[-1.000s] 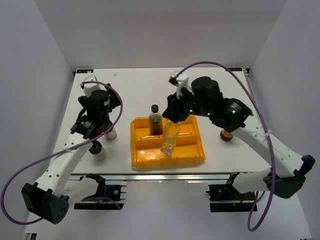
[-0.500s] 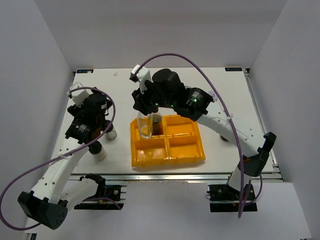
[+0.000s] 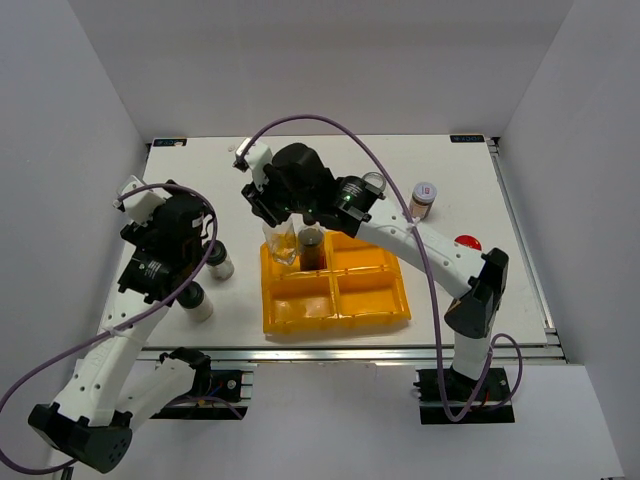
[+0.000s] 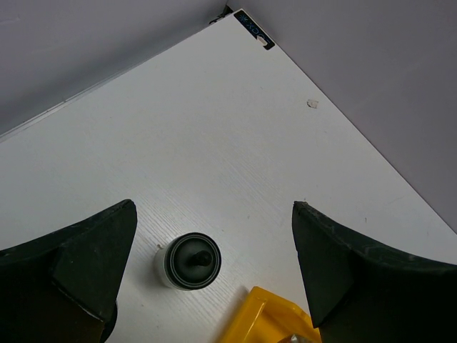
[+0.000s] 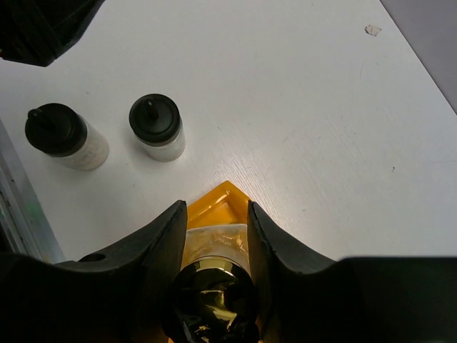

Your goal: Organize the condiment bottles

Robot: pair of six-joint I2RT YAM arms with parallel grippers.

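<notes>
right gripper (image 5: 216, 218): is clamping the clear gold-topped bottle (image 5: 214, 289) between both fingers.
held bottle: clear glass with a shiny gold cap, is being held tilted above the far-left corner of the yellow tray (image 5: 223, 194).
tall dark bottle (image 3: 311, 248): black-capped, is standing in the compartment at that corner.
far shaker (image 5: 156, 127), near shaker (image 5: 64, 136): white-bodied and black-lidded, are standing on the table (image 5: 300, 107) left of the tray.
left gripper (image 4: 213, 214): is hanging spread wide, gripping nothing, above the far shaker.

Top view: high behind near edge, looking down on whole desk (image 3: 520, 300). Left wrist: close, faces far-left corner. Right wrist: close, angled down over tray (image 3: 335, 325) far-left corner. All share that tray corner and a black-lidded shaker (image 4: 191, 261).
</notes>
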